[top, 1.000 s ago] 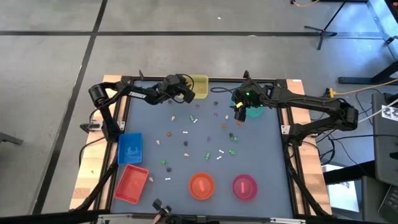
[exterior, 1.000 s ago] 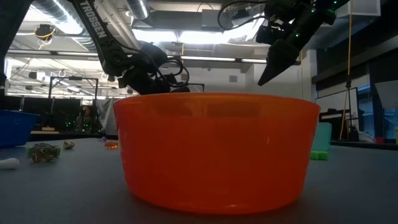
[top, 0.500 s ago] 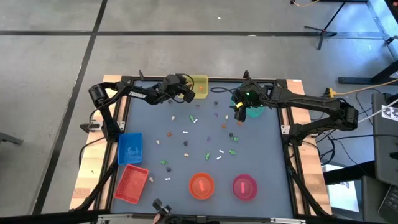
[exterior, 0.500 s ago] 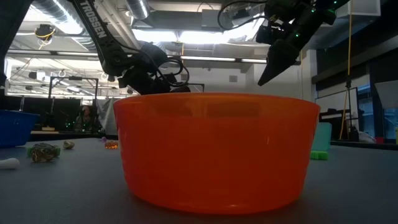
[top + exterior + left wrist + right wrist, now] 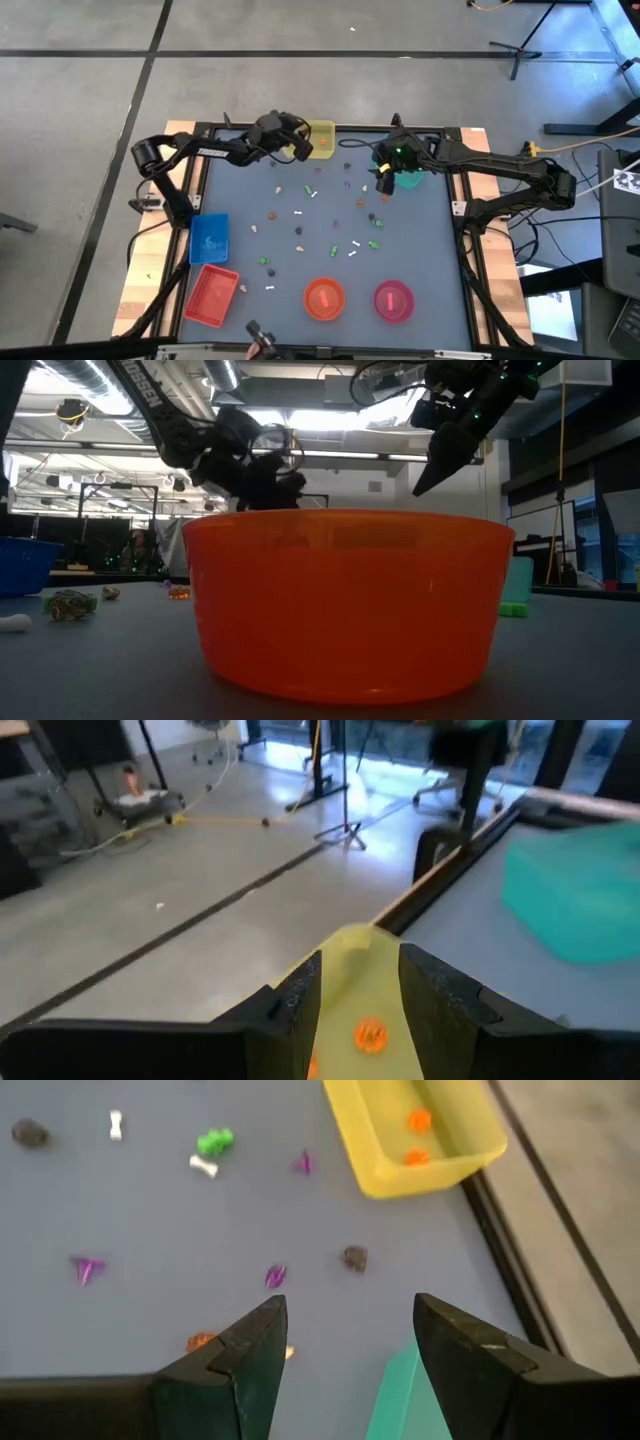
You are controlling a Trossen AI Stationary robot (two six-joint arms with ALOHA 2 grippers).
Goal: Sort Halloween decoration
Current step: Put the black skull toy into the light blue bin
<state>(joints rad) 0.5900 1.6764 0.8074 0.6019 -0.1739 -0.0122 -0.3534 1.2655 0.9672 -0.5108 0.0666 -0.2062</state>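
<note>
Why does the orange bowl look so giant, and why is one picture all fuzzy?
Low view: the orange bowl sits right by the camera, so it fills the picture, and bright ceiling lights turn the arms into dark shapes. Left wrist view: the floor and teal tray look smeared and blurry. High view: sharp and evenly lit.

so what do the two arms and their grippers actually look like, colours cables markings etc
Both arms are dark, almost black, jointed tubes. The left arm has white lettering along its link and black cables looped by the wrist. The right arm shows a green light near its wrist. The left gripper and right gripper each end in two dark, wedge-shaped fingers.
</note>
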